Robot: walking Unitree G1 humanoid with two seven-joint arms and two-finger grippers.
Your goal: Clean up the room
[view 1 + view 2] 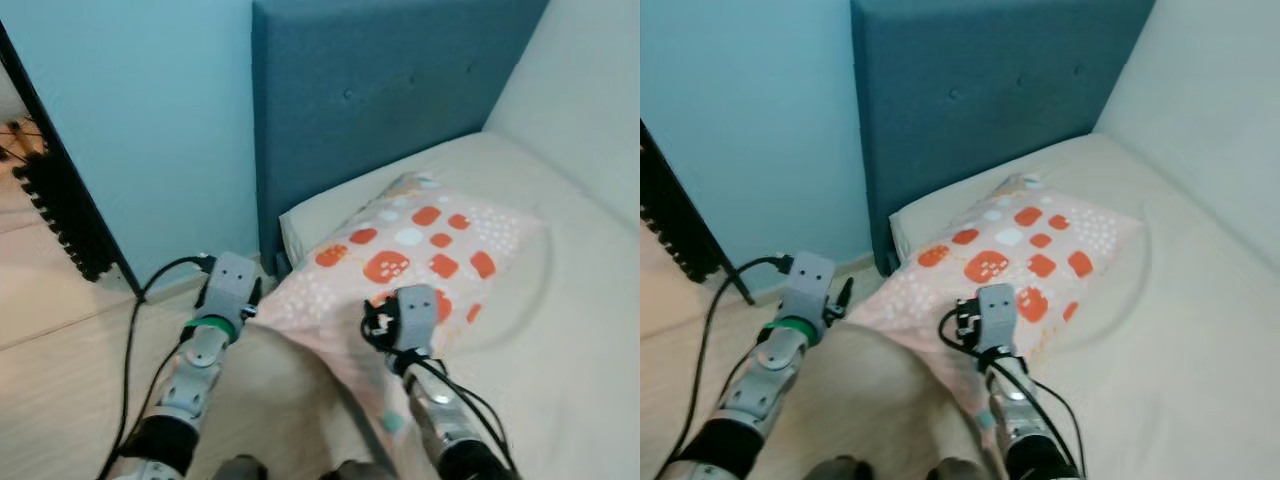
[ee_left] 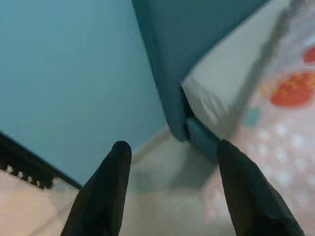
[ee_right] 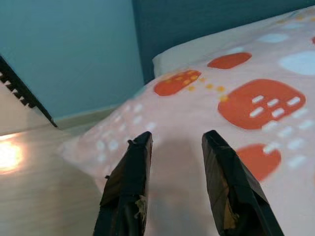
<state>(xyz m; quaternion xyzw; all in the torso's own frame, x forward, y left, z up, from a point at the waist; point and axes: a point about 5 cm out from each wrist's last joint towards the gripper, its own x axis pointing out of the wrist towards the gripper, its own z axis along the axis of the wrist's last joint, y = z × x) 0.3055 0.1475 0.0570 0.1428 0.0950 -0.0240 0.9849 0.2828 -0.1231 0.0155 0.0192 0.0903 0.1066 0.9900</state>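
Headboard (image 1: 380, 110) and wall (image 1: 150, 120) ahead; open floor (image 1: 60, 380) leftward.

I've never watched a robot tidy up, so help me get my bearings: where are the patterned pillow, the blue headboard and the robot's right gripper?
patterned pillow (image 1: 420, 240), left eye view, on its top face among the orange patches.
blue headboard (image 1: 380, 100), left eye view, on its padded front.
right gripper (image 3: 174, 147), right wrist view, midway between its open fingertips.

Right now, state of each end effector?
Left end effector: open, holding nothing, beside the bed corner.
Right end effector: open, over the pink pillow with orange patches, not gripping it.
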